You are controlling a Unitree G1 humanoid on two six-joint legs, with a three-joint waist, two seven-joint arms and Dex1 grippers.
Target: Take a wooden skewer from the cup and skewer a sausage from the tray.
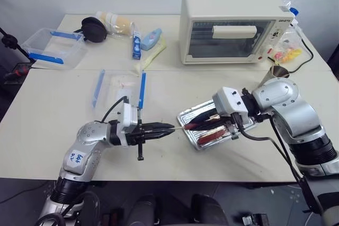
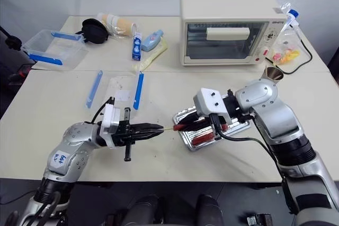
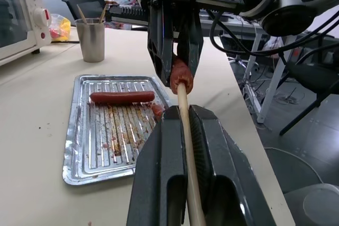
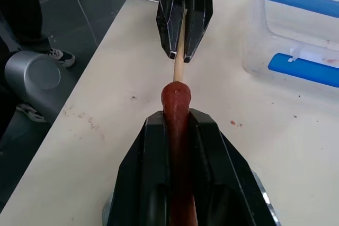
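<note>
A: Why are the two arms facing each other over the table (image 1: pixel 47 115) like that?

B: It lines the stick up with the meat. The left gripper (image 1: pixel 165 129) is clamped shut on the wooden skewer (image 3: pixel 185 130), holding it roughly level with the tip aimed across at the right gripper (image 2: pixel 180 126), which is closed around the sausage (image 4: pixel 176 110) lengthwise. I'd say that keeps the point running along the sausage's axis instead of out through its side

A: And where is the skewer against the sausage?

B: In both wrist views the stick goes in at the centre of the sausage's rounded end and its tip is out of sight inside. That end pokes out past the right fingertips, so the wood meets meat, not fingers. A short bare length of stick spans the gap between the two sets of jaws

A: Where does all this happen?

B: Raised above the near edge of the tray (image 3: pixel 79 130), where another sausage (image 3: pixel 122 97) lies on the ribs. The cup (image 3: pixel 91 39) stands beyond it with spare skewers inside

A: So how far along?

B: I'd judge piercing is nearly done; the right gripper is about to let go
</note>
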